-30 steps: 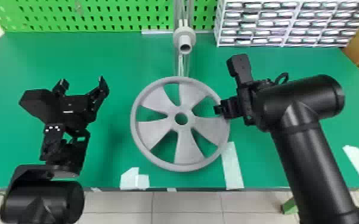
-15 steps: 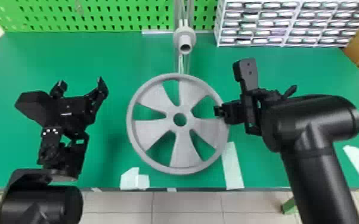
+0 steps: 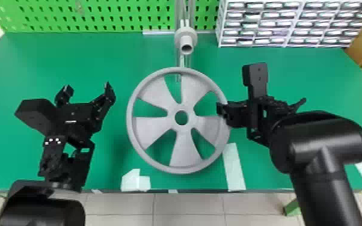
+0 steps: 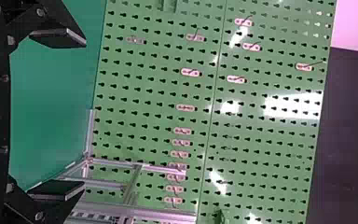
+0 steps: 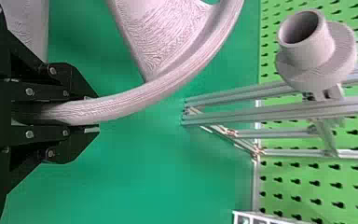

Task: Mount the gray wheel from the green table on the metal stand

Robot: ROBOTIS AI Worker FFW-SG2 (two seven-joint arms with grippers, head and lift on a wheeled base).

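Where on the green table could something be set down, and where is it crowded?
Bare green table lies between the left gripper and the pegboard, and between the drawer rack and the right arm. A narrower strip separates the left gripper from the gray wheel. Crowded: the wheel's right rim, held by the right gripper, and toward the metal stand.

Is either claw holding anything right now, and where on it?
The right claw grips the gray wheel by its outer rim, on the side toward the robot's right. The left claw is open and holds nothing.
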